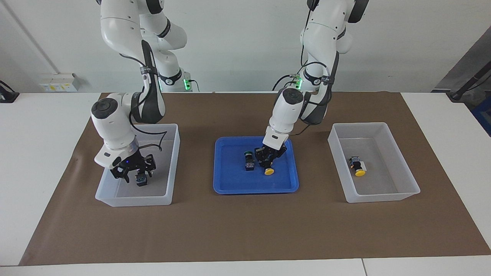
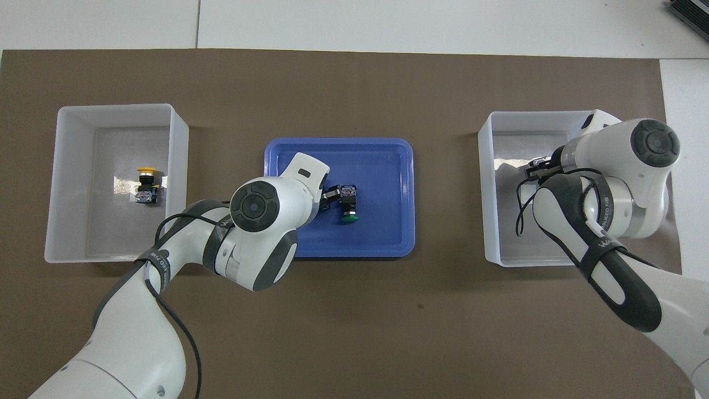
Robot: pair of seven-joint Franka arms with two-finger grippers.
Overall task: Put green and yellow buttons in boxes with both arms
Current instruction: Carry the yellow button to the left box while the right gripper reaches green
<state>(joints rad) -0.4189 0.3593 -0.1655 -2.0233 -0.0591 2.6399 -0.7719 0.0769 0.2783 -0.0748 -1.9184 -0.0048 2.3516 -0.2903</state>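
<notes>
Over the shallow blue plastic tray (image 1: 230, 184), the left arm's black two-finger pincer (image 1: 269, 160) clenches a yellow-capped push-button switch (image 1: 269, 171); a green-capped switch (image 1: 249, 160) lies just beside it. The right arm's pincer (image 1: 132, 172), fingers parted, sits in a translucent white bin (image 1: 168, 168) beside a dark-bodied switch (image 1: 142, 179). Another yellow-capped switch (image 1: 358, 165) lies in the second translucent bin (image 1: 399, 165) at the left arm's end of the desk (image 1: 245, 230).

A green-capped button (image 2: 349, 206) lies in the blue tray (image 2: 388, 160); a yellow-capped button (image 2: 147, 185) rests in one white box (image 2: 52, 221).
</notes>
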